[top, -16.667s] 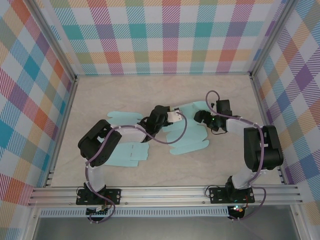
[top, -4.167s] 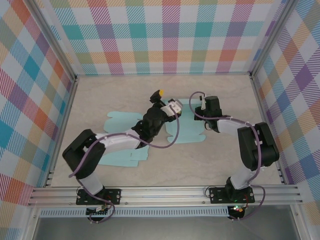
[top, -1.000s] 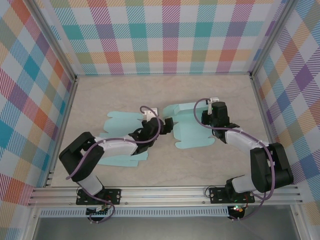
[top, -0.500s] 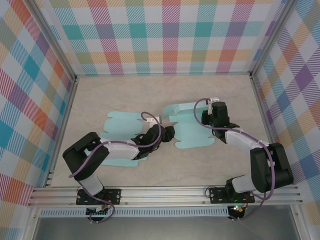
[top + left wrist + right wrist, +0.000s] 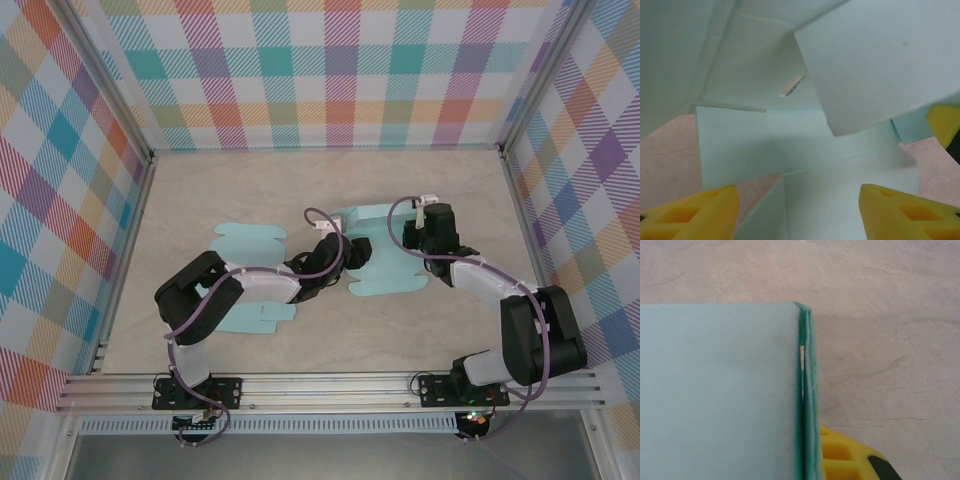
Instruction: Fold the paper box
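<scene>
Since half a second ago the left gripper (image 5: 352, 250) has slid up toward 2 o'clock, onto the 9 o'clock edge of the paper box (image 5: 388, 268). That pale teal box lies just to the 3 o'clock side of the table's (image 5: 330, 180) centre, partly folded. In the left wrist view its panels overlap at angles, and the gripper's yellow fingers (image 5: 695, 212) stand spread wide with paper between them, not pinching. The right gripper (image 5: 413, 238) sits on the box's 2 o'clock corner, pressed together on a doubled paper edge; in the right wrist view one yellow finger (image 5: 845, 460) shows below that edge.

A second flat blank (image 5: 245, 240) of the same teal lies at 9 o'clock of the box, partly under the left arm. Bare tabletop runs from the box toward 12 o'clock up to the plaid wall (image 5: 330, 80), and toward 6 o'clock down to the metal rail (image 5: 330, 385).

Count: two paper pieces, two arms, two grippers.
</scene>
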